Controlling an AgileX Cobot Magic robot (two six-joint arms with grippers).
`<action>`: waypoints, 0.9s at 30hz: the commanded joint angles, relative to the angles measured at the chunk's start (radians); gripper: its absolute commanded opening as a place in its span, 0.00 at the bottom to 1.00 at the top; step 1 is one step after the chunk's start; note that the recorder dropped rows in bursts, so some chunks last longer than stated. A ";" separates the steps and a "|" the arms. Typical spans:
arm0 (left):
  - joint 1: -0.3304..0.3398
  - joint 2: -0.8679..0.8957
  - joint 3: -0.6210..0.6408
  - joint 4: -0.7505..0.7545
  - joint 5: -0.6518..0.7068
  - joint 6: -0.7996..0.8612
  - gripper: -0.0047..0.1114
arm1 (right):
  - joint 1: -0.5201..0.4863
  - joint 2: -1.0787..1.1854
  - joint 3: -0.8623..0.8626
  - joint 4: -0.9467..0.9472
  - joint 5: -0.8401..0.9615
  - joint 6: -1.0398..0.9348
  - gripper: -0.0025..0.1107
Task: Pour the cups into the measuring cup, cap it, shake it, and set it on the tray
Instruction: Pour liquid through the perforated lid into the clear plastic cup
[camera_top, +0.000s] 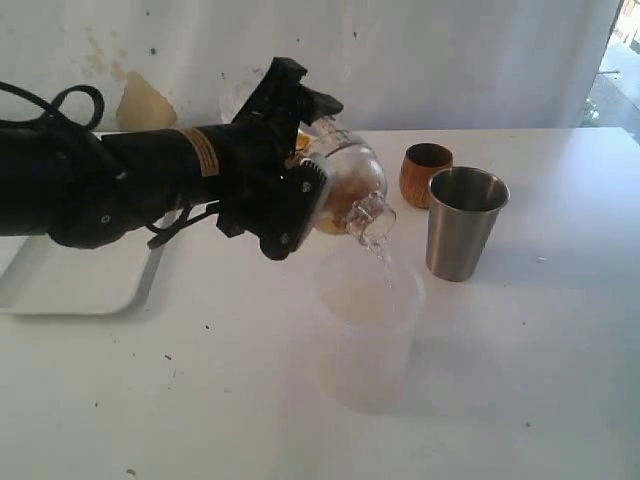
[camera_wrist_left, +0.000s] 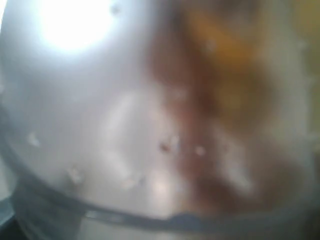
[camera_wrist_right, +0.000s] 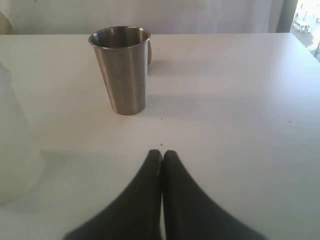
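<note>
left gripper (camera_top: 306, 168) grips the clear vessel (camera_top: 352, 180) wide, tipped mouth-down over the frosted container (camera_top: 365, 340) so liquid (camera_top: 381, 246) drains in; right gripper (camera_wrist_right: 161, 156) closed, empty, parked clear of the steel cup (camera_top: 466, 225).

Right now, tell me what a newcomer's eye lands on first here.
The left pincer holds the clear vessel tipped over mid-table, a clear trickle falling into the frosted container below. Right of it in the exterior view stand the steel tumbler and, behind it, the brown wooden cup. The tray lies under the arm at left.
</note>
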 joint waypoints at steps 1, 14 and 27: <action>0.045 -0.015 -0.035 -0.049 -0.059 0.053 0.04 | -0.001 -0.005 0.002 0.000 -0.002 0.003 0.02; 0.050 -0.015 -0.035 -0.049 -0.069 0.244 0.04 | -0.001 -0.005 0.002 0.000 -0.002 0.003 0.02; 0.050 -0.015 -0.035 -0.045 -0.104 0.287 0.04 | -0.001 -0.005 0.002 0.000 -0.002 0.003 0.02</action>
